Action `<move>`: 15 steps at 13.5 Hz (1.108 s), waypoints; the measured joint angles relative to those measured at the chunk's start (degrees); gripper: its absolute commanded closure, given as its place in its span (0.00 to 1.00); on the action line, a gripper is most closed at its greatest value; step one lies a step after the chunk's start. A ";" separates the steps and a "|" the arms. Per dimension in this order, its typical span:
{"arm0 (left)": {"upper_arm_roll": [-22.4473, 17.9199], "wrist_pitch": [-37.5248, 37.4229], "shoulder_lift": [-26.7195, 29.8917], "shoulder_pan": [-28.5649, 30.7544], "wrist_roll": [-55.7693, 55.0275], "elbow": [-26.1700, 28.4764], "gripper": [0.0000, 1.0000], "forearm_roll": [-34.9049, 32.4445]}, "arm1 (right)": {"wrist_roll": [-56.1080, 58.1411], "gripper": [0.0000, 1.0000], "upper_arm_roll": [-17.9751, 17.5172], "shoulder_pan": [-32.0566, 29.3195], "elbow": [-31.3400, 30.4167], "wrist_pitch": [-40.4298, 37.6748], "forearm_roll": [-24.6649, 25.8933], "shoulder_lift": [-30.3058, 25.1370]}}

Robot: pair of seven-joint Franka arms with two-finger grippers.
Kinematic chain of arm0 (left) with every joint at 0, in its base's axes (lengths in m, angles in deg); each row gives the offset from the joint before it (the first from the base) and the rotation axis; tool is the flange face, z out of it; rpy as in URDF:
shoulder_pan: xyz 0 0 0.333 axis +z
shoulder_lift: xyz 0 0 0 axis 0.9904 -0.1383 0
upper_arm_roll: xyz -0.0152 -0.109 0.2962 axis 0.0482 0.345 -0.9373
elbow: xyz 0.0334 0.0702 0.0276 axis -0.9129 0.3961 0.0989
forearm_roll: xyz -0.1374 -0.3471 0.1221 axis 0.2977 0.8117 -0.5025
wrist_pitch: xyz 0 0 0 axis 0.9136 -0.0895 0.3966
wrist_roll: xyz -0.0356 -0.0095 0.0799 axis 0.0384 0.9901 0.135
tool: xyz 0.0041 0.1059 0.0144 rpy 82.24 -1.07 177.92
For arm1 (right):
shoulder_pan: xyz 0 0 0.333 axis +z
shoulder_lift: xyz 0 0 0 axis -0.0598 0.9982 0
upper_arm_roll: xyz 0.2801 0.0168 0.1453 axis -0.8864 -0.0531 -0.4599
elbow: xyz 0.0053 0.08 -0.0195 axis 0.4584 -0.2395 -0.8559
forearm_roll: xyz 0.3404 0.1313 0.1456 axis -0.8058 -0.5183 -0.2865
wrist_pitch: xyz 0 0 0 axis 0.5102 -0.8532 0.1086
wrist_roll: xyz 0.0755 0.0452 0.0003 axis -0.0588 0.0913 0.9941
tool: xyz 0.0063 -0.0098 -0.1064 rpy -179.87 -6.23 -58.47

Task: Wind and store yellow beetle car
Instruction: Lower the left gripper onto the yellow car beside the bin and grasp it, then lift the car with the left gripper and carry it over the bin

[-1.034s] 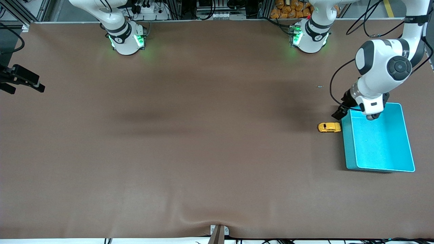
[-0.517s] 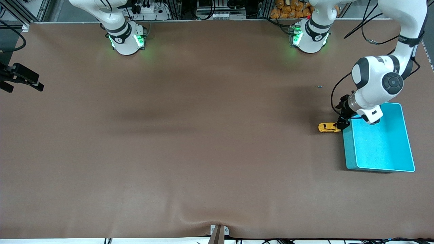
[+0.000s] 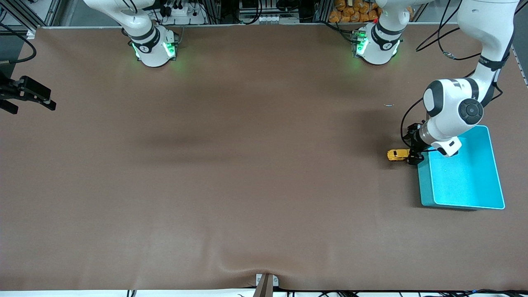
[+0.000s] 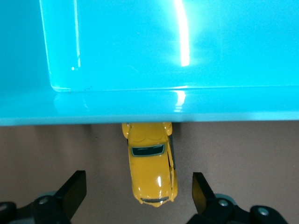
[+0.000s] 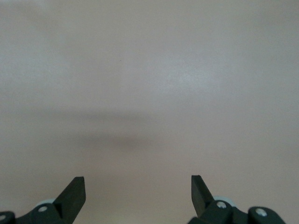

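The yellow beetle car [image 3: 397, 154] stands on the brown table, close beside the teal bin [image 3: 462, 205], on the bin's side toward the right arm's end. My left gripper [image 3: 412, 156] is low over the car's end next to the bin. In the left wrist view the car [image 4: 150, 168] lies between the open fingers [image 4: 74, 191] without touching them. One end of it is hidden under the bin's rim [image 4: 140, 107]. My right gripper [image 3: 33, 105] waits open and empty at the right arm's end of the table, and its wrist view shows only bare table [image 5: 149, 93].
The teal bin is empty inside. A small dark speck [image 3: 388, 105] lies on the table, farther from the front camera than the car. A camera mount [image 3: 266, 284] sits at the table's near edge.
My left gripper has come down from over the bin's corner to the car and now straddles it. The car has hardly moved. The right gripper has barely shifted.
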 measured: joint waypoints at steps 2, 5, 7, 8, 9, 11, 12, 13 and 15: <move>0.00 1.03 -0.91 0.00 -0.14 -0.01 0.00 0.00 | 0.00 0.00 0.01 0.00 0.01 -0.86 0.10 -0.01; 0.00 3.68 -2.52 0.00 -0.14 -0.28 0.00 0.00 | 0.00 0.00 0.20 0.00 0.14 -1.99 0.27 -0.14; 0.02 4.29 -3.22 -0.01 -0.14 -0.54 0.72 0.00 | 0.00 0.00 0.23 0.00 0.19 -2.50 0.27 -0.21; 0.04 4.34 -3.29 -0.04 -0.14 -0.62 1.00 0.00 | 0.00 0.00 0.22 0.00 0.19 -3.03 0.27 -0.24; 0.06 4.34 -3.29 -0.06 -0.14 -0.65 1.00 0.00 | 0.00 0.00 0.22 0.00 0.20 -3.31 0.27 -0.26; 0.08 4.34 -3.29 -0.06 -0.14 -0.74 1.00 0.00 | 0.00 0.00 0.21 0.00 0.20 -3.42 0.27 -0.28; 0.08 4.34 -3.28 -0.06 -0.31 -0.80 1.00 0.00 | 0.00 0.00 0.16 0.00 0.20 -3.43 0.29 -0.28; 0.11 4.34 -3.24 -0.08 -0.59 -0.95 1.00 0.00 | 0.00 0.00 0.14 0.00 0.20 -3.43 0.36 -0.28; 0.28 4.35 -3.21 -0.82 -0.94 -1.26 1.00 0.00 | 0.00 0.00 0.18 0.00 0.20 -3.44 0.57 -0.29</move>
